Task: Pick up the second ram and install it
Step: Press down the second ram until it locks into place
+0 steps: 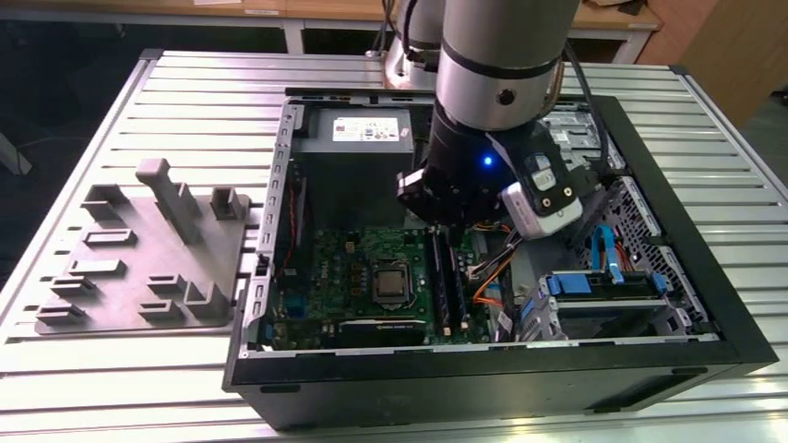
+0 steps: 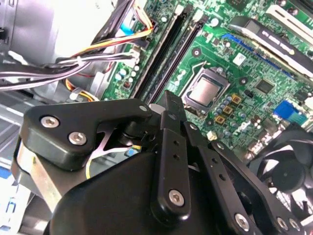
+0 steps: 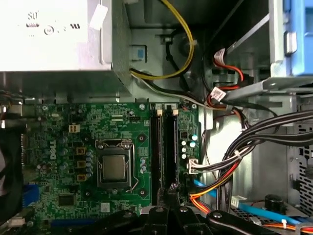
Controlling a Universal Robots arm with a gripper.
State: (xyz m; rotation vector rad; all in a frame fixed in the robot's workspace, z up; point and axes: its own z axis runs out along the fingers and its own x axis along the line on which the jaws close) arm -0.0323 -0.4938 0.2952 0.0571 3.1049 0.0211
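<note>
The second ram (image 1: 459, 281) looks to be the dark strip in the board slot just ahead of the fingertips, the one farther from the square chip socket (image 1: 391, 281). It also appears in the first wrist view (image 3: 171, 147), and another dark strip (image 1: 440, 277) runs right beside it. The fingers (image 2: 168, 100) look pressed together with nothing visible between them, and they hang low over that strip. In the first wrist view their tip (image 3: 171, 191) lines up with it.

My read is that the pick-up is done and the stick is at or in its slot. Off to the fingers' far side, out on the counter (image 1: 136, 369), the grey tray (image 1: 142, 249) shows bare pegs.

I can't tell whether the stick is pushed fully home or the end latches are closed. The arm covers the slots' far end in the exterior view. Whether the fingertips touch the stick or sit just above it is also unclear.
</note>
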